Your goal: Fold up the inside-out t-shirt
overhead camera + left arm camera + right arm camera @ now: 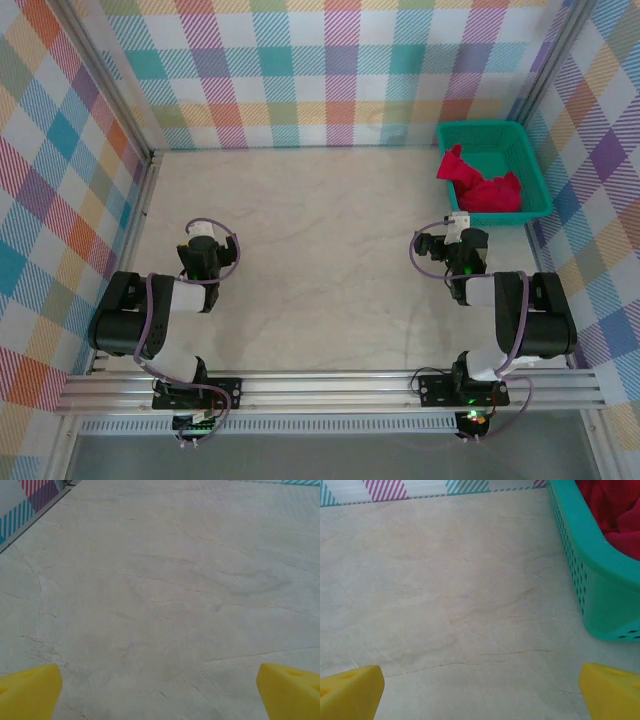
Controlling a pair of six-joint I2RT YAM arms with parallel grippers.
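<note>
Workspace: pale marbled table (320, 250), enclosed on the left, far and right by checkered walls (340, 70).

The inside-out t-shirt (482, 186) is seen crumpled inside the teal basket (533, 170), which is placed at the far right corner of the table. The red cloth is bunched into a heap; one fold is raised over the basket's left rim. No tag can be made out. In the right wrist view the red fabric is visible over the basket's perforated near wall, at the upper right.

The left gripper (160, 695) is held over bare table on the left side, well apart from the basket. Its yellow fingertips (30, 690) are seen at the two lower corners of the left wrist view, spread wide, with nothing between them.

The right gripper (480, 695) is positioned near the basket, just short of its near left corner, not touching it. Its yellow fingertips (351, 689) are likewise spread wide over bare table, with nothing gripped.

Both arms are folded back toward their bases on the near rail (330, 392).
</note>
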